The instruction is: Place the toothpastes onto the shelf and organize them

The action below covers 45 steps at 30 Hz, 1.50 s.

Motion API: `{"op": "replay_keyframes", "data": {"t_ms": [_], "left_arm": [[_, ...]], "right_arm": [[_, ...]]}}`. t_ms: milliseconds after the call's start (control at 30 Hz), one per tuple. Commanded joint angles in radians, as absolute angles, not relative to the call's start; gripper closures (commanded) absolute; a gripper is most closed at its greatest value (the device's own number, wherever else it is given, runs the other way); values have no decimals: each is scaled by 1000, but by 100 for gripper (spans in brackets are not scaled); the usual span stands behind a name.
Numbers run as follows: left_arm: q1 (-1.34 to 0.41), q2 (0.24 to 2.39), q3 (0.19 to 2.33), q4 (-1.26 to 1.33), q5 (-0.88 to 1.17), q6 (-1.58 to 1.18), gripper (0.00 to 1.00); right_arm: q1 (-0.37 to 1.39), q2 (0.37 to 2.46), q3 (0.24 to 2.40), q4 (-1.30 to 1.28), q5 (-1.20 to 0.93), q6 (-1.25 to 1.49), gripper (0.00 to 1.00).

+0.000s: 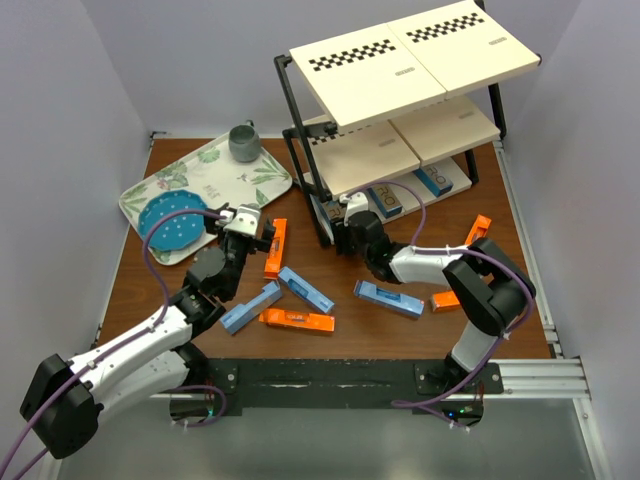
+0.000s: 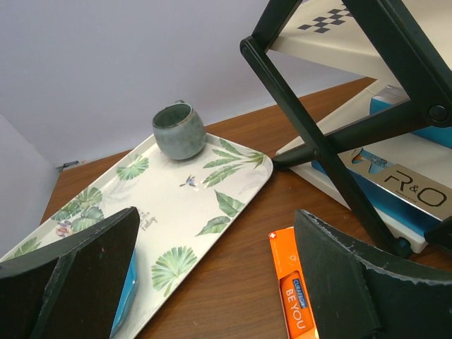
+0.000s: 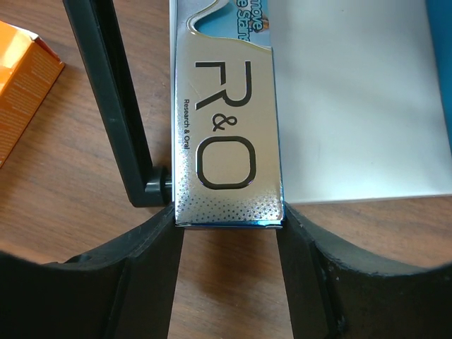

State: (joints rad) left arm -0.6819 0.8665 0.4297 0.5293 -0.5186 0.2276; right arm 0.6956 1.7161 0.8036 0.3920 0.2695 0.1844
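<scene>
Black jaws of the right gripper (image 3: 227, 224) stood narrowly parted at the near corners of a silver R&O carton (image 3: 226, 141); whether they pinched or merely flanked it could not be told. The carton lay on the lowest board of the shelf (image 3: 353, 106), close beside the black upright. Placement looked nearly done, and the next move probably called for a full release and a straight retreat. The left gripper (image 2: 217, 236), wide and empty, was held sideways above the tray's edge.

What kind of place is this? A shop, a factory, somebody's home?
Probably a robotics lab booth, staged like a shop: two robot arms mounted at the edge of a wooden table, blank walls close around it, and a checker-marked shelf with toothpaste cartons scattered in front.
</scene>
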Motion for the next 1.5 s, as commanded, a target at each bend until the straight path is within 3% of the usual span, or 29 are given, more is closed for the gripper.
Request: {"op": "replay_keyframes", "data": {"t_ms": [0, 567, 733, 1067, 1467], "left_arm": [[-680, 867, 443, 560, -506, 229, 4], [-680, 861, 446, 557, -503, 226, 4], [-680, 856, 446, 555, -502, 227, 4], [-680, 838, 454, 543, -489, 218, 4], [-680, 812, 479, 492, -451, 175, 3]], "right_arm": [[700, 1730, 848, 468, 270, 202, 40], [699, 1559, 746, 423, 272, 267, 14], [701, 1435, 718, 315, 272, 267, 2], [699, 1189, 657, 117, 264, 285, 2], [698, 1009, 759, -202, 241, 330, 1]]}}
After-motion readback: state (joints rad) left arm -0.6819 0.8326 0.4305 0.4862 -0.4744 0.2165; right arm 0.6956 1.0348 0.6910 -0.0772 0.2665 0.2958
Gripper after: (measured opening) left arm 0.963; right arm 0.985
